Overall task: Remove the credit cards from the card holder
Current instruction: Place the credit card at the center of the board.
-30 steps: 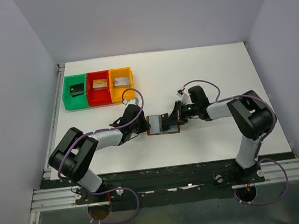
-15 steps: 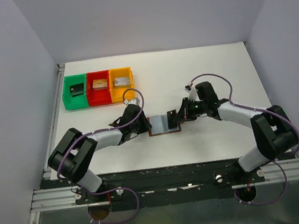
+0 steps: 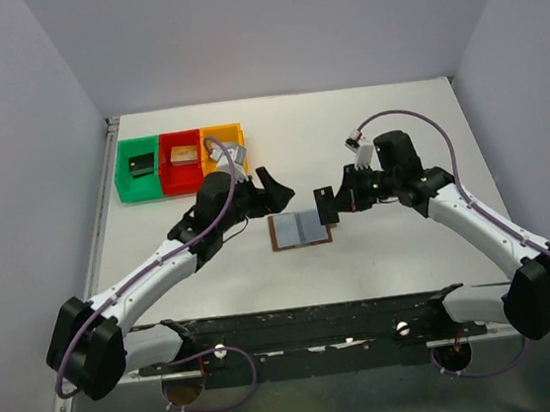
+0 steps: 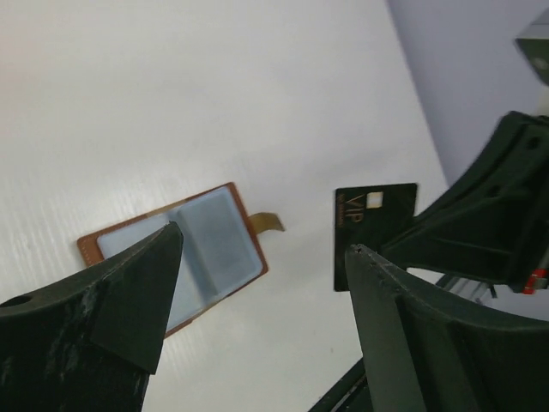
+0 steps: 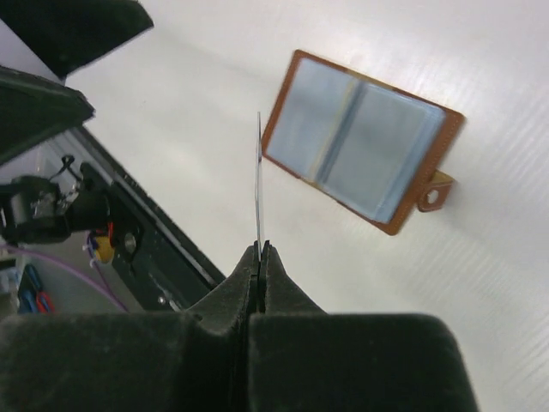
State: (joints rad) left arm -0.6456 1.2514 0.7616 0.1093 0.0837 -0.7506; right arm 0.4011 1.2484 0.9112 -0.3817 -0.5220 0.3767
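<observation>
Table [image 3: 395, 123] | left gripper [image 3: 272, 192] hovering, fingers apart | right gripper [image 5: 260, 249] aloft, clamping black card [image 4: 375, 232] by card holder [image 3: 301, 229]

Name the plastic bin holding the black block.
The green plastic bin, leftmost of three; the red bin holds a pale block, the orange bin is partly hidden.

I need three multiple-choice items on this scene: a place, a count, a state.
1. Where is the card holder? A: on a shelf. B: flat on the table. C: held in the air.
2. How many plastic bins stand in the row? A: two. B: three. C: five.
3. What is the right end effector doing? A: shut on the black card. B: open, empty. C: shut on the card holder.
Key: 1 B, it lies open on the white surface; 2 B, green, red and orange; 3 A, it pinches the card's edge.
</observation>
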